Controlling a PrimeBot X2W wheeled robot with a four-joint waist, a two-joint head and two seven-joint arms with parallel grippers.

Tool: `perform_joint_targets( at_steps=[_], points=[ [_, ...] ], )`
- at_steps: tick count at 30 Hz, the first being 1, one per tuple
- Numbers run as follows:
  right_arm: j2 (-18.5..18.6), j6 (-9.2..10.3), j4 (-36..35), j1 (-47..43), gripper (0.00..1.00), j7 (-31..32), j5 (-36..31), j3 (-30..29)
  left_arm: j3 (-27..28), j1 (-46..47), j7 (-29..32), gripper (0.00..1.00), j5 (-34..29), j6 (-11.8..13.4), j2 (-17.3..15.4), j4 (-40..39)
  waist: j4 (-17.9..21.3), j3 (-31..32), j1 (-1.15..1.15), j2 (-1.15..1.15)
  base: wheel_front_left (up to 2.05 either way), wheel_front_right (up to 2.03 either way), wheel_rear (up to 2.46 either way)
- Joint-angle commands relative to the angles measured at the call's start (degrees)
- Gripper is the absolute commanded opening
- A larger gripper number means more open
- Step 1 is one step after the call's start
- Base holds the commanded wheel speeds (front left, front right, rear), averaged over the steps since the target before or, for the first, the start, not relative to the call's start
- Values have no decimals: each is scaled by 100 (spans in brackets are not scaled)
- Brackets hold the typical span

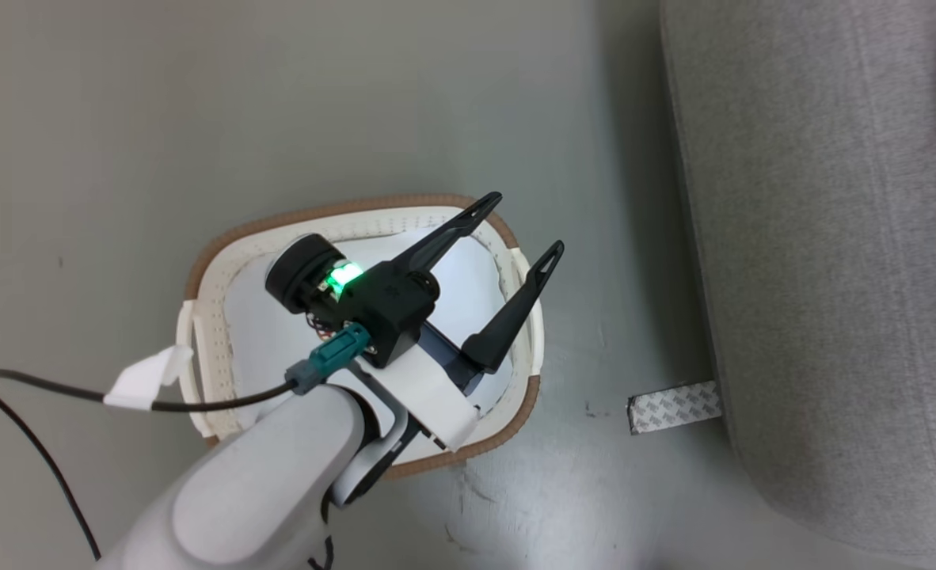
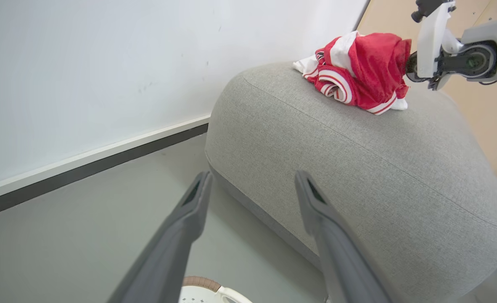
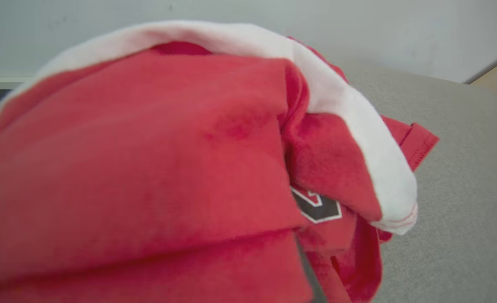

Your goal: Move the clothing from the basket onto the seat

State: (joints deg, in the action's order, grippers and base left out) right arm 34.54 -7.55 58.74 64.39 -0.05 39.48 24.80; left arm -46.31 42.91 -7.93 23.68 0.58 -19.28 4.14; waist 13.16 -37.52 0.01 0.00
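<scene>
Dark left tool (image 1: 523,224) wide over basket (image 1: 357,207)

The clothing (image 2: 360,71) on top of the seat (image 2: 358,176) is thin red cloth, matt, with white trim; the seat itself has a light grey woven cover, rough and grainy. Beside the seat, the basket (image 1: 207,317) is smooth cream plastic with a coarser brown rim, the floor (image 1: 119,119) is smooth with a weak shine, and the 2 fingers (image 1: 507,321) of the left gripper (image 1: 526,222) look like matt dark plastic.
</scene>
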Motion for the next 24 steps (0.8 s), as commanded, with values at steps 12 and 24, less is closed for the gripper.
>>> perform_joint_targets(
  at_steps=[12, 24],
  points=[
    [157, 13, -55, -434, 100, 846, 763, 711, 56, -490, -380, 100, 368, 83, 127, 413, 115, 1339, -1, 0, 0, 0, 0],
    [601, 13, -1225, -986, 100, 531, 1450, 1303, 521, -1226, -674, 100, 750, 375, 35, 549, -91, 2766, -1, 0, 0, 0, 0]
  ],
)
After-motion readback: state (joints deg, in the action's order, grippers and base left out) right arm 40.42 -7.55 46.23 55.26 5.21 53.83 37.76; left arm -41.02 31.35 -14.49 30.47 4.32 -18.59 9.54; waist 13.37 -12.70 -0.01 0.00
